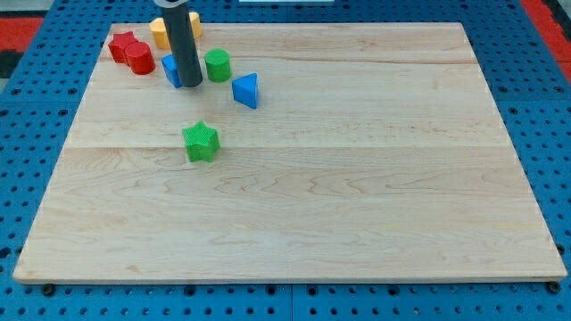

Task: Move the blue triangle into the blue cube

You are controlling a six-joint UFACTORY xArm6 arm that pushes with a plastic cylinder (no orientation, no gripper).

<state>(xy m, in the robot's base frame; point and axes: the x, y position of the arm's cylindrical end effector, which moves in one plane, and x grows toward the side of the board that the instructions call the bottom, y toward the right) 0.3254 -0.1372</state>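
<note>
Risk first, working from the near side of the bench back. Green star sits nearest, well below the blue triangle, out of the push line. Triangle lies just right of the green cylinder; it looks like a small wedge, one point up, faces clean. Green cylinder stands between triangle and blue cube, so a straight leftward shove likely jams or drags it along. My tip is left of the triangle, touching the cube's right side, so it's on the wrong side for pushing. Red blocks and yellow block crowd behind the cube. No claw fitted, so its state can't be told.
</note>
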